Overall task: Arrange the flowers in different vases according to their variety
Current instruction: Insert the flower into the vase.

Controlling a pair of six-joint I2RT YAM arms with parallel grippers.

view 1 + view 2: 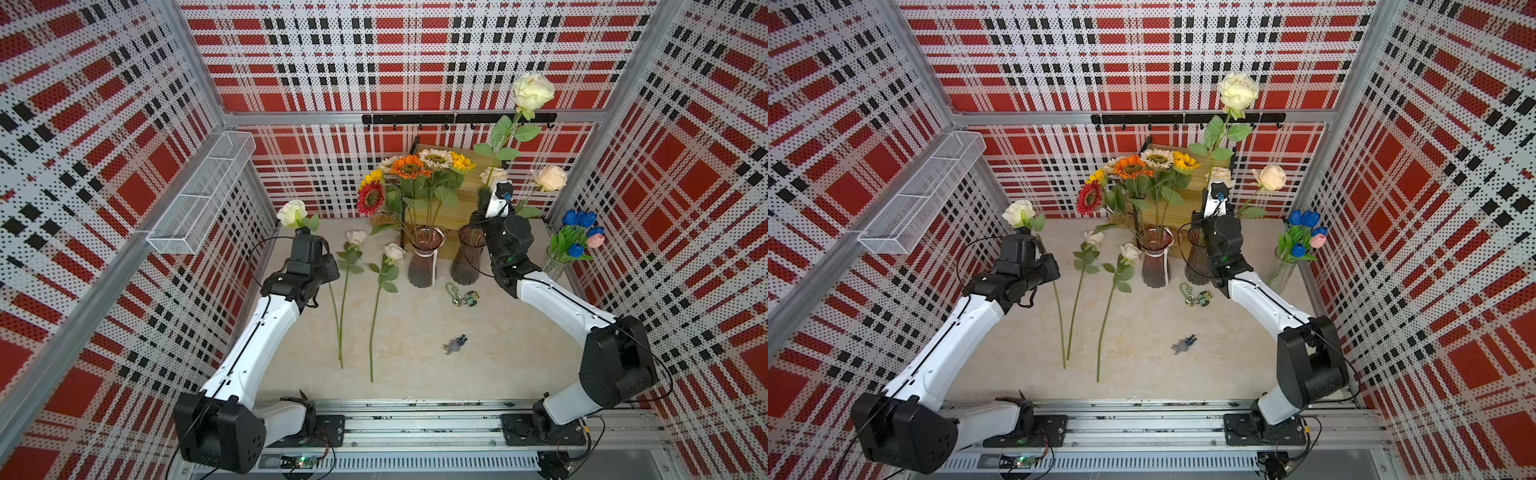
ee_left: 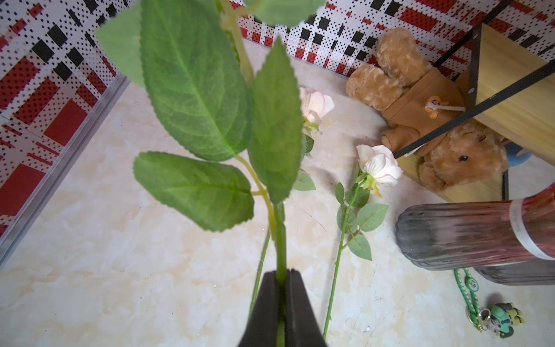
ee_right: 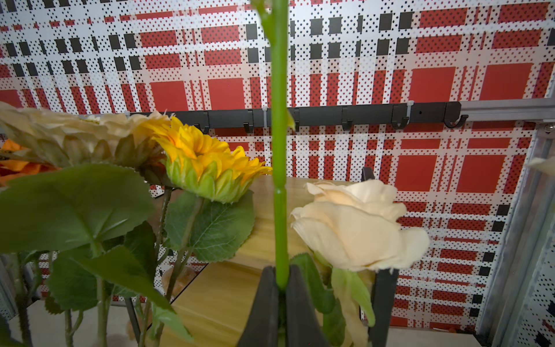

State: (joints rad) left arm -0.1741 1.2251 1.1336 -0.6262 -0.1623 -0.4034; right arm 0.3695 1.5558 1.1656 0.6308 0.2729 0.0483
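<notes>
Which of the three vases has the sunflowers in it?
The pinkish ribbed vase, the one with a white band, holds the sunflowers. The darker ribbed vase stands beside it; the clear vase holds tulips.

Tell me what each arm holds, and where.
Left gripper: a cream rose, by its stem below the leaves. Right gripper: an upright cream rose, by its bare stem.
</notes>
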